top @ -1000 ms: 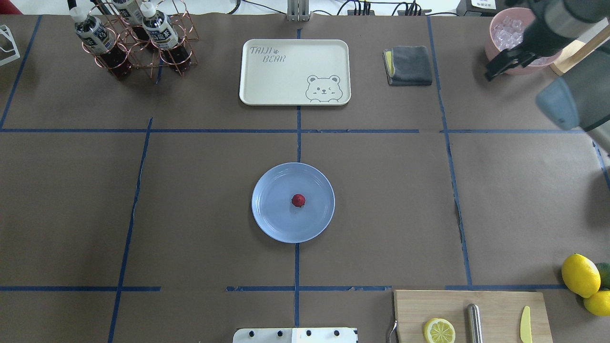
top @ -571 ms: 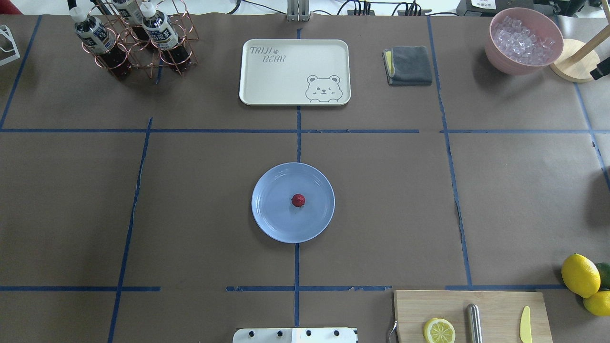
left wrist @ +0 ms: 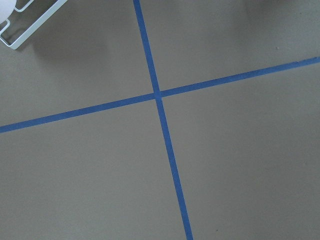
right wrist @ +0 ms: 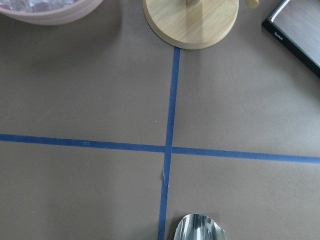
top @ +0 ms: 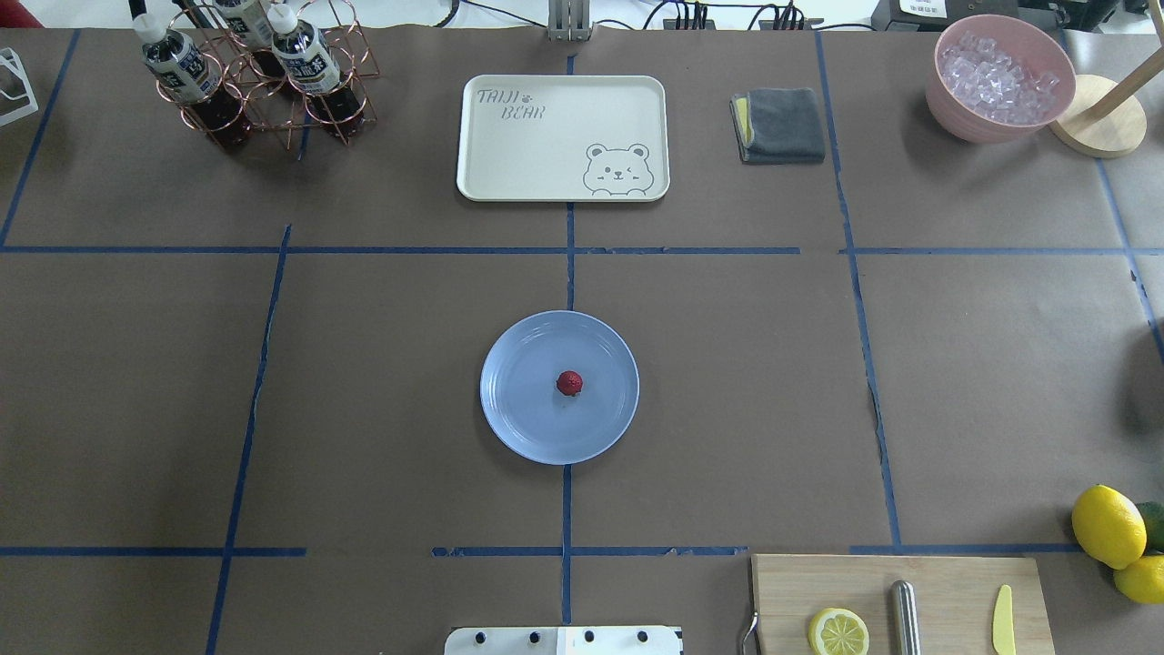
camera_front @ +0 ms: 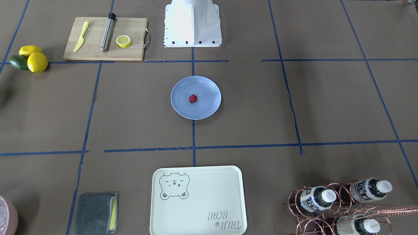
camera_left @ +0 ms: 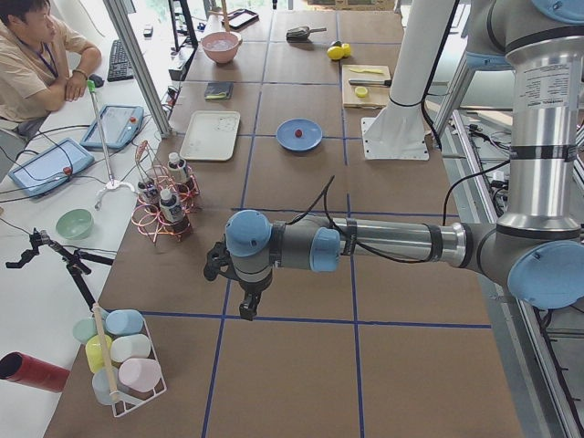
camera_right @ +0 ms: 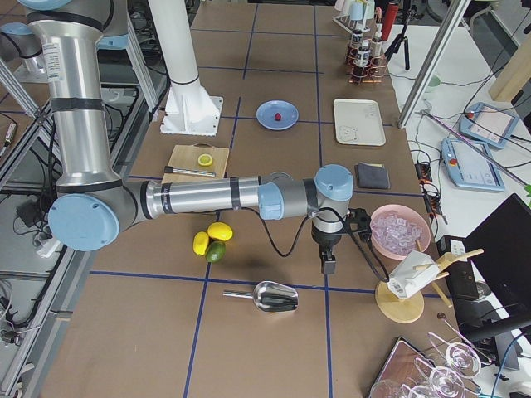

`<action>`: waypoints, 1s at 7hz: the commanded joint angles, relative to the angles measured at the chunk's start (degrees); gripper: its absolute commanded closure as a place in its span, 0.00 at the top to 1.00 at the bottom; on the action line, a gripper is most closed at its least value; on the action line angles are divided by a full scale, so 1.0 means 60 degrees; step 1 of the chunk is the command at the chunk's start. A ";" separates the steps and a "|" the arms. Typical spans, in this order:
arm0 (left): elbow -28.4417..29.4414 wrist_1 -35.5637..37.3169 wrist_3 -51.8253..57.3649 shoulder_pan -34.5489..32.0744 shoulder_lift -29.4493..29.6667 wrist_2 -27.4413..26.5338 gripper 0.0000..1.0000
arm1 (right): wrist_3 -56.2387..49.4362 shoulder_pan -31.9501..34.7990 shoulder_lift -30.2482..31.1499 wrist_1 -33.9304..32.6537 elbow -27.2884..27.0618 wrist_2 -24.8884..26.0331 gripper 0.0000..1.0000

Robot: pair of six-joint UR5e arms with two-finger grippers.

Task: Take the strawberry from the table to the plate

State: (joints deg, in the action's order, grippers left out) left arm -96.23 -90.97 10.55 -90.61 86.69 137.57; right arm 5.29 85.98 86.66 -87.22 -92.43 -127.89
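Observation:
The strawberry (top: 569, 383), small and dark red, lies in the middle of the round light-blue plate (top: 509, 428) at the centre of the table (top: 364, 364). The front-facing view shows the same: strawberry (camera_front: 193, 98) on the plate (camera_front: 210, 106). Neither gripper touches either one. My left gripper (camera_left: 245, 308) hangs over bare table far off to the left, past the bottle rack. My right gripper (camera_right: 328, 265) hangs far off to the right beside the pink bowl. Both show only in the side views, so I cannot tell whether they are open or shut.
A cream bear tray (top: 562, 136), a folded grey cloth (top: 780, 125), a copper rack of bottles (top: 264, 73) and a pink bowl of ice (top: 998, 77) line the far side. A cutting board (top: 900, 605) with a lemon half and lemons (top: 1108, 526) sit near right. A metal scoop (camera_right: 270, 296) lies beyond.
The right arm, over the pink bowl at the upper right of the overhead view a second ago, has swung out of that view. The strawberry and plate have not moved.

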 commanded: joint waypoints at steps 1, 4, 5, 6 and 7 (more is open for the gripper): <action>-0.0001 0.0000 0.0000 0.0000 0.0009 0.0040 1.00 | 0.0099 0.0010 0.0729 0.0356 -0.0079 -0.0115 1.00; -0.0016 -0.0014 0.0000 0.0000 0.0009 0.0099 1.00 | -0.1092 0.0315 0.1652 0.0357 -0.0283 -0.1008 1.00; -0.0001 -0.0014 0.0000 0.0000 0.0009 0.0099 1.00 | -0.1392 0.0390 0.1771 0.0357 -0.0327 -0.1459 1.00; -0.0001 -0.0014 0.0000 0.0000 0.0009 0.0099 1.00 | -0.1438 0.0391 0.1787 0.0371 -0.0429 -0.1493 1.00; -0.0001 0.0000 0.0000 0.0000 0.0009 0.0099 1.00 | -0.1468 0.0391 0.1874 0.0371 -0.0459 -0.1508 1.00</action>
State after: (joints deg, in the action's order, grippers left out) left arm -96.25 -91.03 10.55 -90.62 86.75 138.16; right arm -2.89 88.22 97.31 -85.02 -94.81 -136.43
